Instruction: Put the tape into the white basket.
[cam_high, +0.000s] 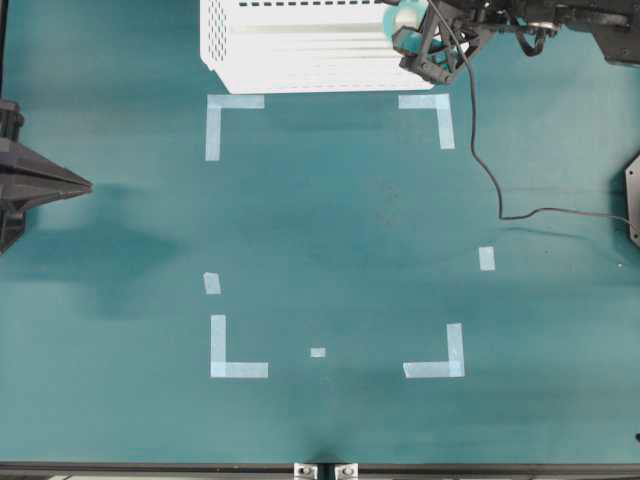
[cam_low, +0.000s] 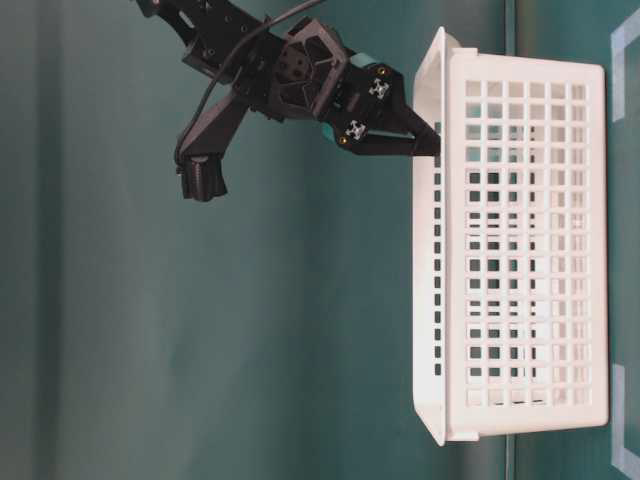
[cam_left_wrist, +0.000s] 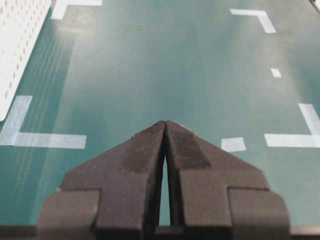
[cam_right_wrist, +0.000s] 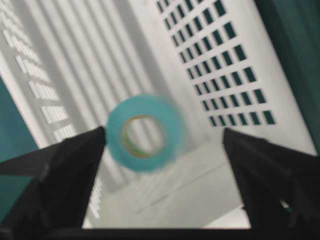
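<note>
On the left of the overhead view the left gripper (cam_high: 88, 185) rests at the table's edge, its fingers pressed together with nothing between them, as its own wrist view confirms (cam_left_wrist: 165, 131). It sits well apart from the white basket (cam_high: 260, 55), so the right arm is plainly the nearer one. Between them lies open teal table (cam_high: 330, 230) marked only by flat pale tape corner marks (cam_high: 222, 115), leaving free room on every side for a retreat.

Further right, the right gripper (cam_high: 425, 40) hangs over the basket's right end, just inside its rim. In its wrist view the fingers (cam_right_wrist: 60, 165) stand spread wide, and the tape (cam_right_wrist: 145, 132) shows blurred between them, nearer the left finger, its hollow centre facing the camera. It appears free of both pads and over the ribbed bottom (cam_right_wrist: 165, 190), the perforated wall (cam_right_wrist: 225, 60) just beyond it on the right. I judge the roll is dropping straight below the claw into the basket; whether it has landed cannot be told. The next move likely only needs to lift clear of the rim.
</note>
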